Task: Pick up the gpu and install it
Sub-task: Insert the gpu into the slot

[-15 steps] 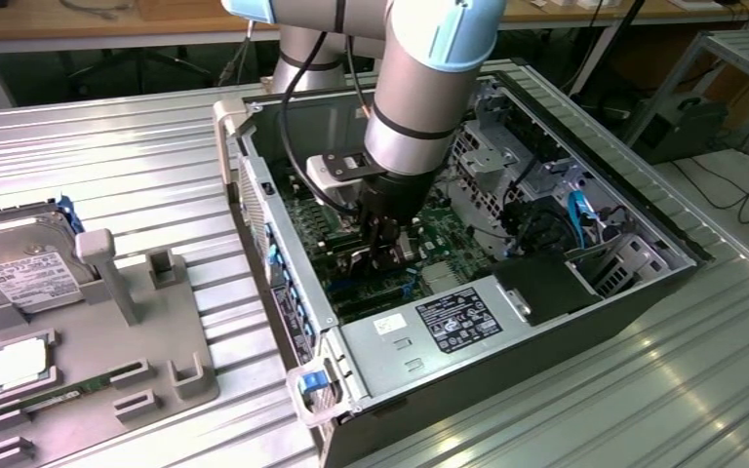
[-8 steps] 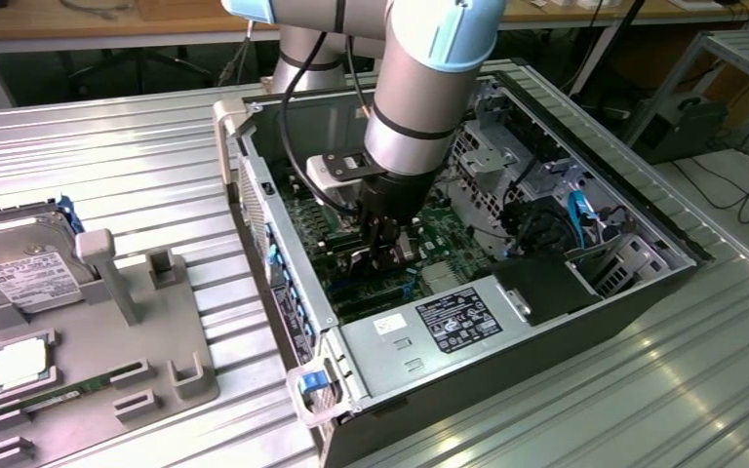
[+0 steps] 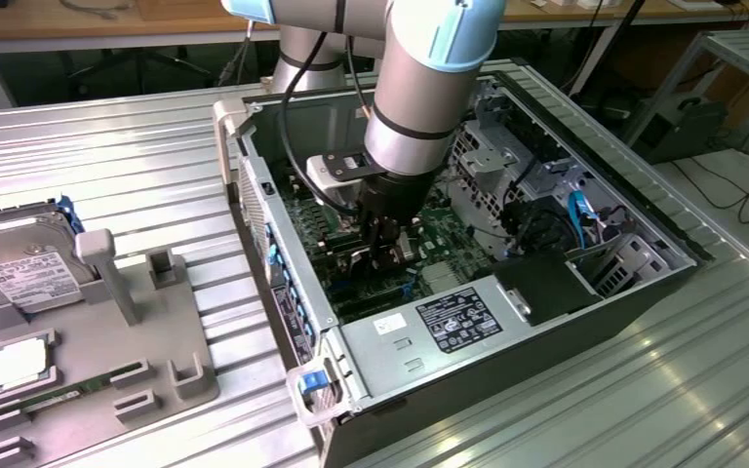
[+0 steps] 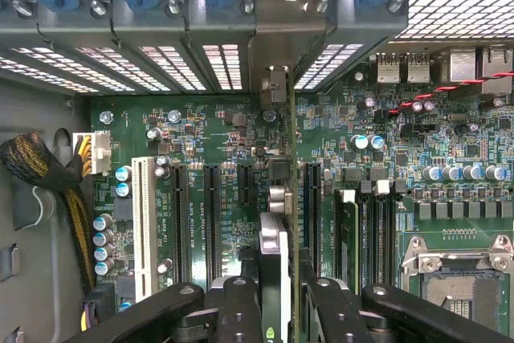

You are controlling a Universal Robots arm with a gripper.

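Note:
My gripper (image 3: pixel 382 249) reaches down inside the open computer case (image 3: pixel 635 210), just above the green motherboard (image 3: pixel 447 234). Its black fingers (image 4: pixel 241 311) are part open around the gpu (image 4: pixel 277 238), which the wrist view shows edge-on as a thin upright card between them. The card's metal bracket end (image 4: pixel 277 86) stands against the case's rear slot openings. The card's lower edge lines up with a long black expansion slot (image 4: pixel 312 214) on the motherboard (image 4: pixel 233 134). Whether it is seated in the slot I cannot tell. In the exterior view the card is mostly hidden behind the fingers.
A white slot (image 4: pixel 144 222) and black slots (image 4: pixel 181 222) lie beside the card, and the CPU socket (image 4: pixel 458 271) is on its other side. A braided cable bundle (image 4: pixel 40 166) hangs near the case wall. Outside, a grey fixture (image 3: pixel 101 361) holds a hard drive (image 3: pixel 23 273) and memory stick (image 3: pixel 56 400).

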